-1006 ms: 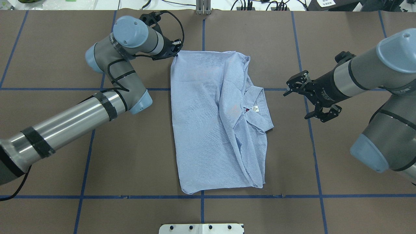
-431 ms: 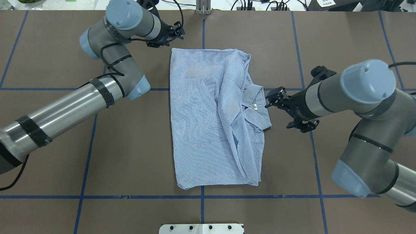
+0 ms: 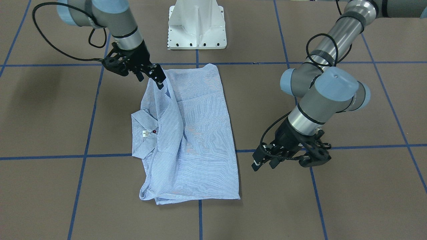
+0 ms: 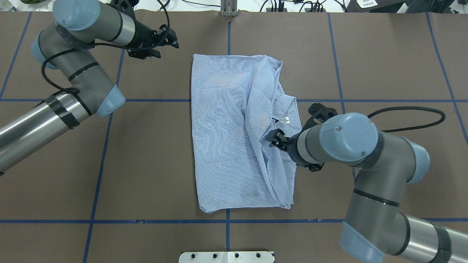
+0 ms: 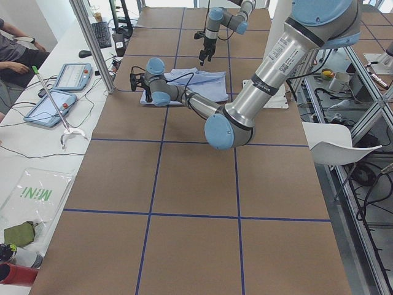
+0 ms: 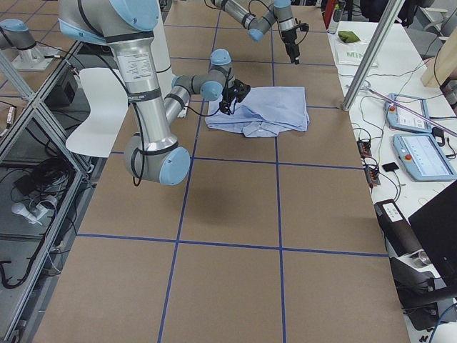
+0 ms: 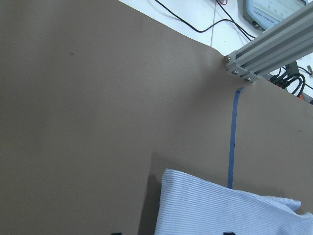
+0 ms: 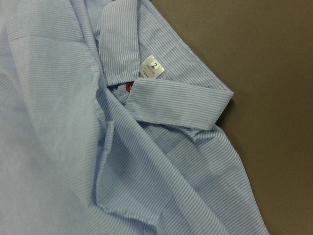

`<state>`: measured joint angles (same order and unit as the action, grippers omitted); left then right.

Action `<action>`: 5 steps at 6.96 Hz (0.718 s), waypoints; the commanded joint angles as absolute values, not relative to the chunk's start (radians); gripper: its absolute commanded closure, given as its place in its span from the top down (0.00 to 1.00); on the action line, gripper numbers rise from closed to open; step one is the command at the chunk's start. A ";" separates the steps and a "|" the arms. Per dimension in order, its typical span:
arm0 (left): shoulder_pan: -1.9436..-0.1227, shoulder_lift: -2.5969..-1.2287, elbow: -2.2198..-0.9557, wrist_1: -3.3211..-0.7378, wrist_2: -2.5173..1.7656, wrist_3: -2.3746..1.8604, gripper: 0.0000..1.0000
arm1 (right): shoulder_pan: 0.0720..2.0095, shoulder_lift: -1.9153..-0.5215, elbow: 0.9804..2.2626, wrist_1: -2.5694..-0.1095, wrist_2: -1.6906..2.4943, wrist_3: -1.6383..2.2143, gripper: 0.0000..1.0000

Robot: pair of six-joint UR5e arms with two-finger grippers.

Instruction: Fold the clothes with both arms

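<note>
Overhead exterior: right hand has swung over the shirt.

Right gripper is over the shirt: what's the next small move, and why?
Probably lower the right gripper straight down toward the shirt's bunched edge beside the collar. It hovers open above the fabric, gripping nothing, and the left gripper is open off the cloth.

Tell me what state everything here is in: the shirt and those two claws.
shirt: loosely folded, rumpled on the collar side, lying on the table, collar showing on the robot's right side.
left claw: open, empty, over bare table beside the shirt's far corner.
right claw: open, holding nothing, above the shirt's collar side.
</note>
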<state>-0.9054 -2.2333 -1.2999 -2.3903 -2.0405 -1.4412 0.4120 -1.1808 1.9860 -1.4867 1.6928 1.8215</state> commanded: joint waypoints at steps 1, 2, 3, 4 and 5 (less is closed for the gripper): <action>-0.916 -2.194 -1.347 -2.387 -2.052 -1.440 0.75 | 0.339 -1.093 1.948 -1.620 1.580 1.581 1.00; -0.916 -2.192 -1.345 -2.382 -2.052 -1.442 0.75 | 0.337 -1.048 1.871 -1.620 1.560 1.524 1.00; -0.916 -2.192 -1.345 -2.382 -2.052 -1.442 0.75 | 0.339 -1.029 1.824 -1.620 1.546 1.478 1.00; -0.916 -2.191 -1.345 -2.382 -2.051 -1.442 0.75 | 0.341 -1.028 1.797 -1.620 1.534 1.403 1.00; -0.914 -2.186 -1.345 -2.382 -2.052 -1.442 0.75 | 0.348 -1.034 1.784 -1.620 1.532 1.367 1.00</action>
